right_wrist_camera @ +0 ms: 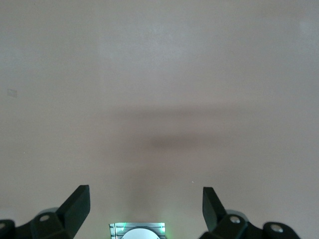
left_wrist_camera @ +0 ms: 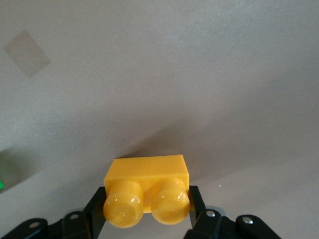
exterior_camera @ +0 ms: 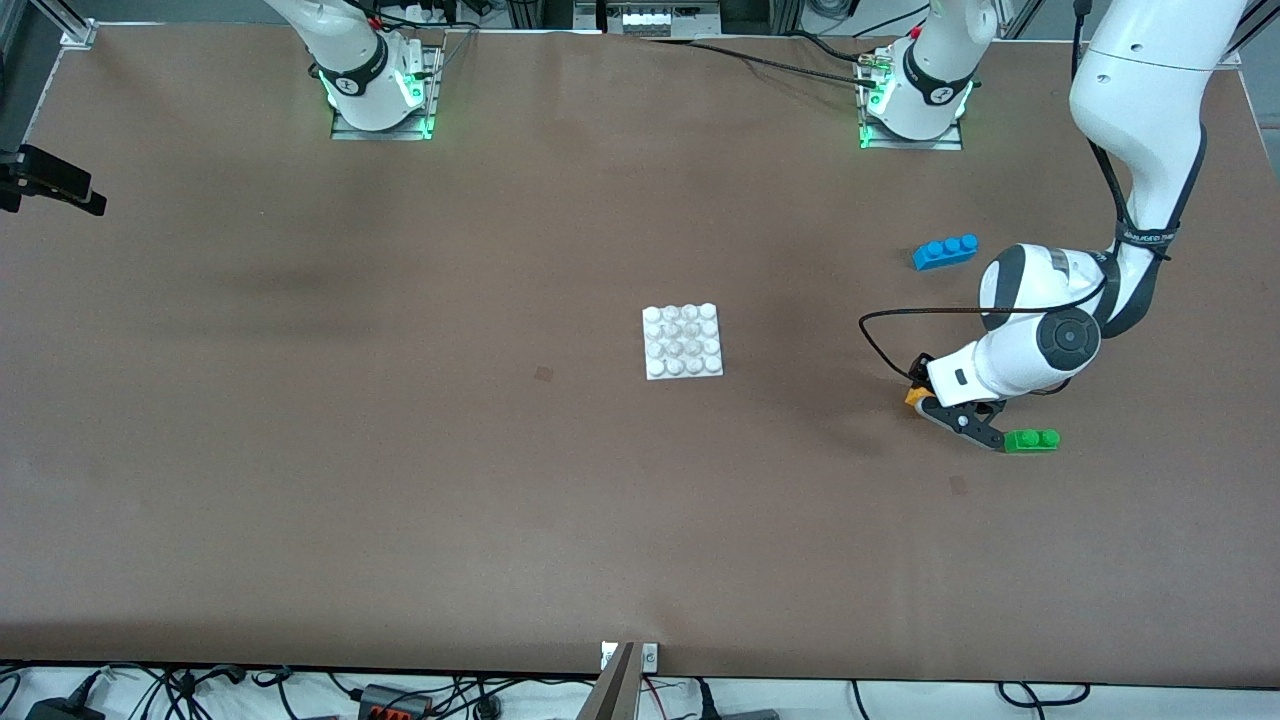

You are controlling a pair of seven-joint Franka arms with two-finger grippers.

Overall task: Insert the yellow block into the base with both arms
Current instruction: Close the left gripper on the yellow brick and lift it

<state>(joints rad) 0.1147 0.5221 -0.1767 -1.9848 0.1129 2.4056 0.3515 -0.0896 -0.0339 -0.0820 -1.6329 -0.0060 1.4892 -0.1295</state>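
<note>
The yellow block [left_wrist_camera: 147, 172] is a small two-stud brick, and my left gripper [left_wrist_camera: 147, 198] is closing on it, one black finger [left_wrist_camera: 97, 200] at each end. In the front view the yellow block [exterior_camera: 915, 396] shows as a sliver beside the left gripper [exterior_camera: 928, 402], low at the table toward the left arm's end. The white studded base [exterior_camera: 683, 341] lies flat at the table's middle, well apart from the block. My right gripper [right_wrist_camera: 146, 204] is open over bare table with nothing between its fingers. It is at the left edge of the front view, where only its black fingers show.
A green two-stud brick [exterior_camera: 1030, 440] lies close beside the left gripper, nearer to the front camera. A blue three-stud brick [exterior_camera: 945, 251] lies farther from the front camera, near the left arm's elbow. A black cable [exterior_camera: 880, 330] loops off the left wrist.
</note>
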